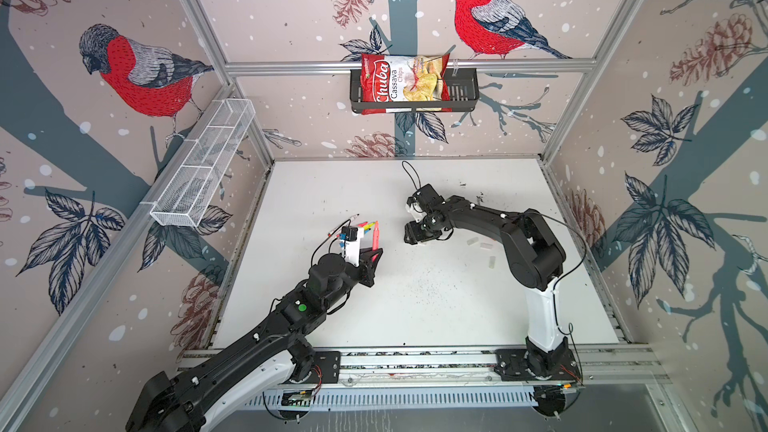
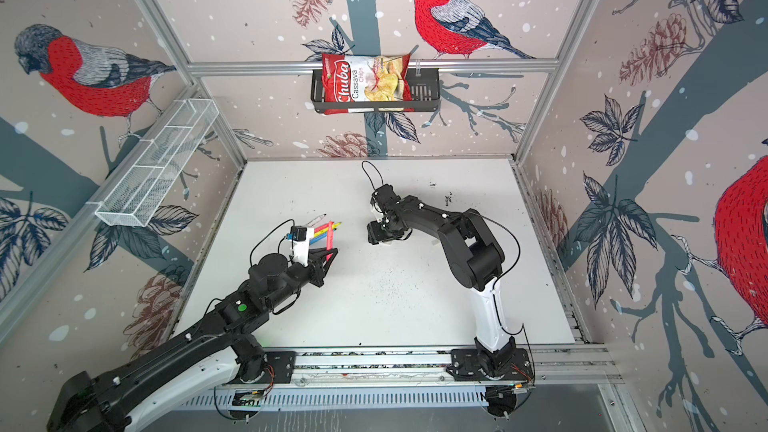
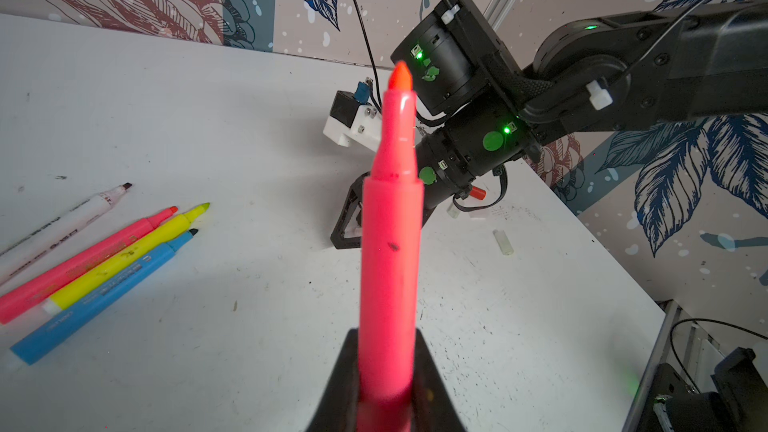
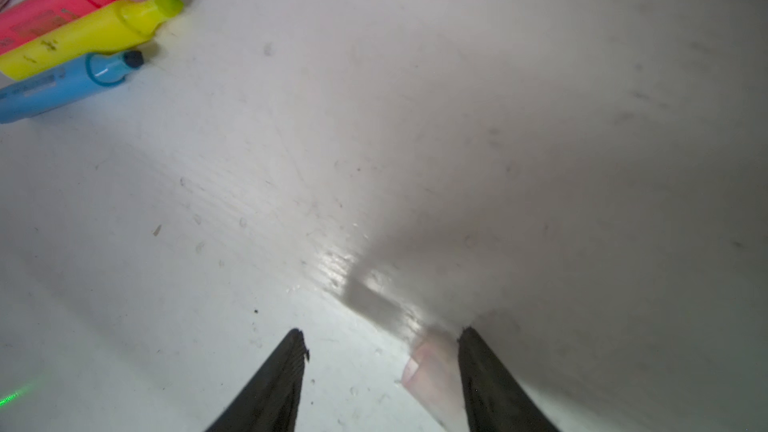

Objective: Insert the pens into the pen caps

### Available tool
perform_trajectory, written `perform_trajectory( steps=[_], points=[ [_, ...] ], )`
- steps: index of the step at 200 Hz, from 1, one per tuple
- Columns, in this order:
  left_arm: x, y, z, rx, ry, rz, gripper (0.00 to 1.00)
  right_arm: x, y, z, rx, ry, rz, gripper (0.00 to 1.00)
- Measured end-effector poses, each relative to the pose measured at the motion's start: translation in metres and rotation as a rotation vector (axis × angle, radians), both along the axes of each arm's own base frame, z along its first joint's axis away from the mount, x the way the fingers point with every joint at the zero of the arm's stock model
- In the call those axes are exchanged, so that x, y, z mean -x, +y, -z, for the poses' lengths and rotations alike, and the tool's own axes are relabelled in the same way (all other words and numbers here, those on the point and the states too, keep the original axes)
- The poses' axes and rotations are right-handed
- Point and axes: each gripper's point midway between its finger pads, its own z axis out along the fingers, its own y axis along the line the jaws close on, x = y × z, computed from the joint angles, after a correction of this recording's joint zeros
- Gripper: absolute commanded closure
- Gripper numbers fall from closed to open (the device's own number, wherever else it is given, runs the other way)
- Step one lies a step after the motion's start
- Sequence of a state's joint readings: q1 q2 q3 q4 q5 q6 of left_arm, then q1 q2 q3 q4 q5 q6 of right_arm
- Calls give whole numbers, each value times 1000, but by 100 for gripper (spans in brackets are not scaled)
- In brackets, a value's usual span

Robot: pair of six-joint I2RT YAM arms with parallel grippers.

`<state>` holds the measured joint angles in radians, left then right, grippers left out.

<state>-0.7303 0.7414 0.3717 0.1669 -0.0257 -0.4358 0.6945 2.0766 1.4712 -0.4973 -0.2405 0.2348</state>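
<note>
The left pincer [image 3: 386, 371] is clamped on a pink pen [image 3: 390, 222], whose bare tip points up. Near that pen, the right pincer [image 4: 381, 330] stands with its jaws apart, low over the counter [image 4: 540, 118]. A translucent cap [image 4: 432, 367] lies against the inside of one finger; the view is blurred there, so it probably touches the finger without being squeezed. Judged from this, nothing is finished. The held pen is uncapped, and just beside it the white pen [image 3: 62, 218], second pink pen [image 3: 83, 259], yellow pen [image 3: 124, 259] and blue pen [image 3: 104, 292] lie in a row, tips bare. All five cappings remain, and the first is only being set up. Farther from the held pen, beyond the right pincer, loose clear caps [image 1: 492, 261] and a red cap [image 3: 478, 192] lie on the counter. Well away from the held pen, up on the walls, a white mesh basket [image 1: 203, 164] looks empty, and a black wire basket [image 1: 465, 87] holds a chips bag [image 1: 399, 81].
</note>
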Motion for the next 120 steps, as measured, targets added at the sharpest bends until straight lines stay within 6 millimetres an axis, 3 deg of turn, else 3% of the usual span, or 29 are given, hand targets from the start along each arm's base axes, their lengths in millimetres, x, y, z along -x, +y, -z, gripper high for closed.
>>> perform_trajectory(
  steps=[79, 120],
  points=[
    [0, 1, 2, -2, 3, -1, 100, 37, 19, 3, 15, 19, -81, 42],
    [1, 1, 3, -2, 2, -1, 100, 49, 11, 4, 65, -6, -80, 42]
  ],
)
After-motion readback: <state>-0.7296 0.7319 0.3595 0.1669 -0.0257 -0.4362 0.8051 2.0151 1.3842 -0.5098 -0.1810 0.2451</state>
